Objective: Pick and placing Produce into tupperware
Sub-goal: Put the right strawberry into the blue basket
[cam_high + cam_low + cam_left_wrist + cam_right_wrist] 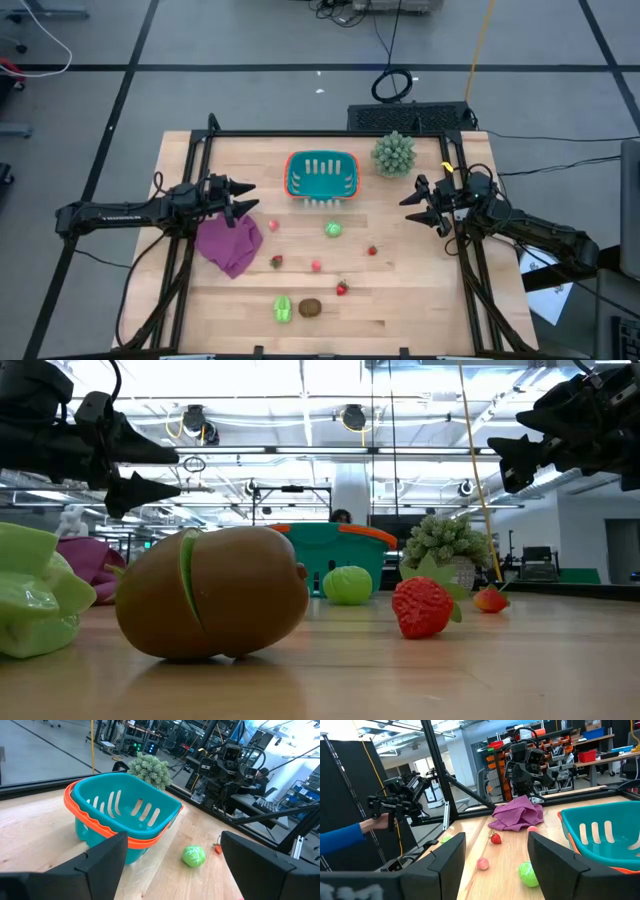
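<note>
Produce lies scattered at six o'clock of the teal tupperware (322, 175), which looks empty; the round green piece (333, 229) is nearest it. I see my left gripper (243, 199) and right gripper (413, 200) both spread and holding nothing. Tiny red pieces could roll or squirt out; the purple cloth (229, 244) might snag my left fingers.

On my screen the wooden bench (420, 290) carries a teal basket (321, 176), a spiky plant (394, 153), a purple cloth (230, 244), a green ball (333, 229), small red fruits (342, 288), a light green piece (283, 308) and a brown oval (310, 308).
</note>
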